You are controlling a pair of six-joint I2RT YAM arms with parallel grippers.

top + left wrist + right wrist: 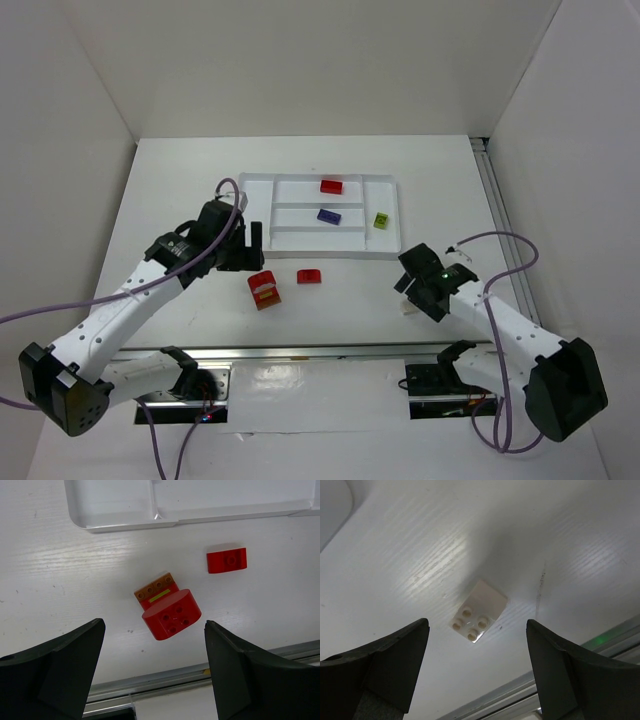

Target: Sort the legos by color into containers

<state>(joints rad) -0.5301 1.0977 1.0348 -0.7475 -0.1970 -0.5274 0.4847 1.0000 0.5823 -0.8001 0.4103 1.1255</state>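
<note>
White table [170,200], plain white walls [300,60]; left gripper [153,630] open, red brick [171,614] mid-frame between its fingers; right gripper [477,626] open, cream brick [479,611] likewise.

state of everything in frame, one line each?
Left gripper, open, empty.
Right gripper, open, empty.
Round red lego, on table, touching orange-brown lego.
White lego, on table.
Small red lego, on table.
Third red lego, tray far slot.
Blue lego, middle slot.
Green lego, right end section.

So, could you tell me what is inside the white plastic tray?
A red plastic brick, a blue brick and a lime green brick, in separate compartments; the left arm hides one corner.
</note>
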